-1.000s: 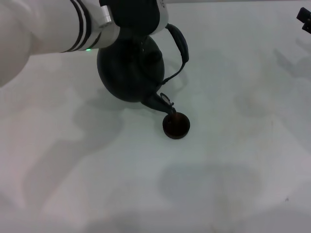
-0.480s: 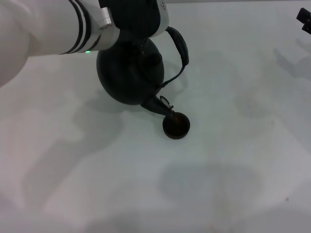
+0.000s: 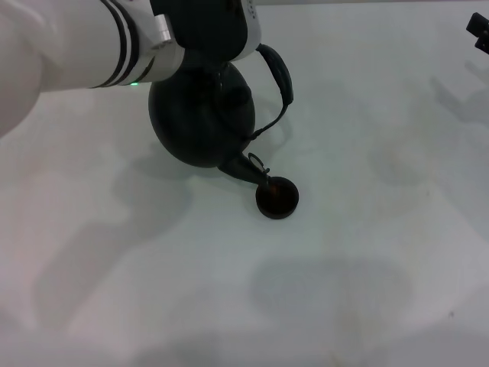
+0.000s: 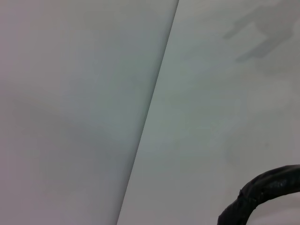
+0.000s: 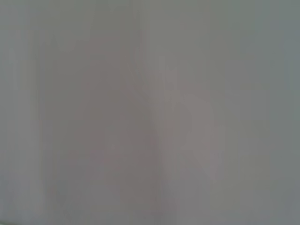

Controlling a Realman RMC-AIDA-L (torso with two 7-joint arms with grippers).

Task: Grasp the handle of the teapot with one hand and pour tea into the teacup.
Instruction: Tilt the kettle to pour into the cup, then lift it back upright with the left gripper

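Note:
The matte black teapot (image 3: 200, 115) hangs tilted above the white table, its short spout (image 3: 248, 167) pointing down at the rim of the teacup (image 3: 276, 197). That tiny dark cup stands on the table with a reddish inside. My left gripper (image 3: 206, 27) is at the top of the head view, shut on the handle (image 3: 283, 73), whose arch curves out to the right of the pot. A piece of the rough black handle (image 4: 262, 187) shows in the left wrist view. My right gripper (image 3: 480, 32) is parked at the far right edge.
The white table (image 3: 344, 290) carries soft shadows of the arms. The left wrist view shows the table's far edge (image 4: 150, 108) against a pale wall. The right wrist view is only a plain grey surface.
The teapot has shifted slightly to the left and towards me with my left arm, its spout staying at the teacup's rim. The cup and the right arm have not moved.

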